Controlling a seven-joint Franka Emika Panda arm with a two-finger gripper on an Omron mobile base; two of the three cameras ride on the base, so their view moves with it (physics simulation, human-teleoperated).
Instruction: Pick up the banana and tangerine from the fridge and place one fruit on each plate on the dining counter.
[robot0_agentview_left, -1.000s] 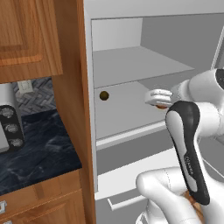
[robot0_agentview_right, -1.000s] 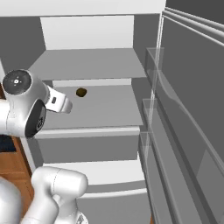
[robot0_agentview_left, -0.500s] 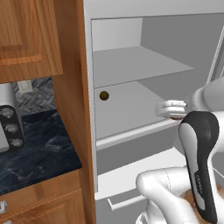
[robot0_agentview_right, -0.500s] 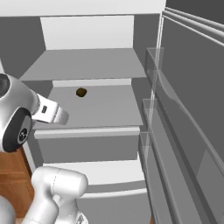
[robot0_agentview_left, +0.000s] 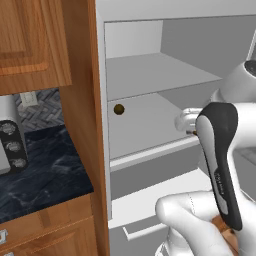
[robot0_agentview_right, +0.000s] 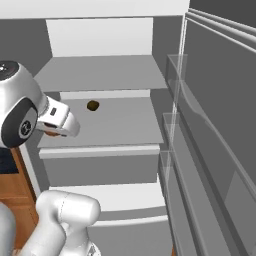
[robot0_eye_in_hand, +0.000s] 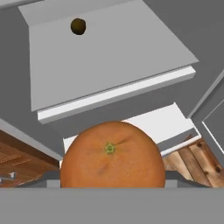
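The tangerine (robot0_eye_in_hand: 111, 157), round and bright orange with a small green stem scar, sits right in front of the hand camera, and my gripper (robot0_agentview_left: 187, 122) is shut on it. The fruit hides the fingertips. My hand hovers at the front edge of the middle shelf (robot0_agentview_left: 150, 127) of the open fridge (robot0_agentview_right: 105, 40). In the right base view the gripper (robot0_agentview_right: 64, 123) is just above the left end of that shelf's front lip. The banana, the plates and the dining counter are out of view.
A dark olive-brown round fruit (robot0_agentview_left: 119, 109) (robot0_agentview_right: 93, 105) (robot0_eye_in_hand: 78, 26) lies at the back of the middle shelf. The open fridge door with its shelves (robot0_agentview_right: 210, 150) stands on the right. Wooden cabinets (robot0_agentview_left: 30, 45) and a dark marbled counter (robot0_agentview_left: 45, 180) with an appliance (robot0_agentview_left: 10, 135) are left.
My hand has drawn back and sunk a little toward the front edge of the shelf, with the tangerine in it. The forearm has swung higher and closer to the cameras.
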